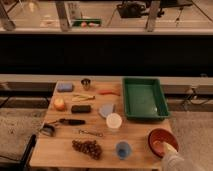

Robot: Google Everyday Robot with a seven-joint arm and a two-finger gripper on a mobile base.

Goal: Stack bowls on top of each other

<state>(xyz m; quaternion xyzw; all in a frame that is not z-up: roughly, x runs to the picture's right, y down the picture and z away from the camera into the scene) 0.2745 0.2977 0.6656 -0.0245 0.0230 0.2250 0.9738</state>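
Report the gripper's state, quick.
Gripper: at the near edge of the round, shallow reddish-brown bowl, bottom right; open or shut cannot be told.

A light wooden table (138, 134) carries many small things. At its near right corner sits a round, shallow reddish-brown bowl (156, 136). The robot's pale gripper (165, 148) comes in from the near right edge, its tip over the bowl's near rim. Beyond the bowl, on the far right of the table, lies a green rectangular plastic tray (144, 97). Left of the bowl stands a small blue cup (123, 149), and just beyond that a round white cup (114, 121). A dark bunch of grapes (88, 147) lies left of the blue cup, near the front edge. A small metal cup (86, 83) and a blue sponge (64, 87) sit at the far left.
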